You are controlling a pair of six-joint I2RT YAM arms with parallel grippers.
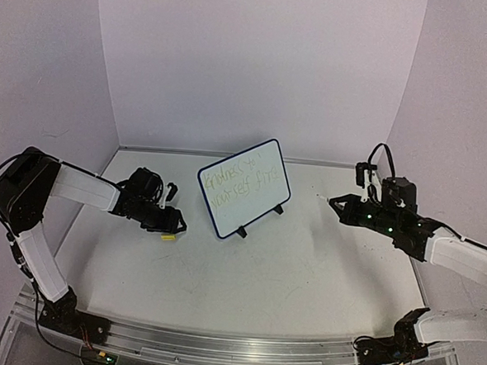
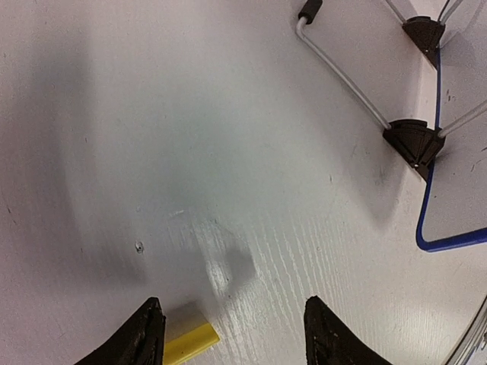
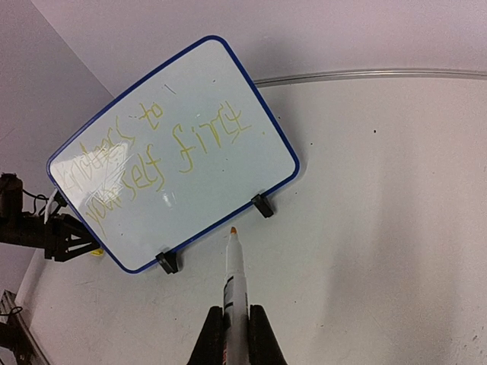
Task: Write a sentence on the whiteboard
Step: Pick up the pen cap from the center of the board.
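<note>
The whiteboard (image 3: 259,163) stands upright mid-counter with its sentence (image 3: 152,152) across 2 lines, and the marker (image 3: 237,281) clamped tight in the right jaws points lengthwise at its lower edge, tip apart, while the left jaws sit spread and empty.

The whiteboard (image 1: 243,187) stands at the middle back of the top view and blocks the way there. Its black feet (image 2: 415,144) and wire stand (image 2: 342,74) stick out at the upper right of the left wrist view. A small yellow piece (image 1: 167,237) lies on the table (image 1: 279,284) just beside the left gripper (image 1: 175,221). The wide lower middle of the table is bare, so a gripper could pass. A bare gap lies between the board and the marker (image 3: 235,274) in the right gripper (image 3: 236,334).
</note>
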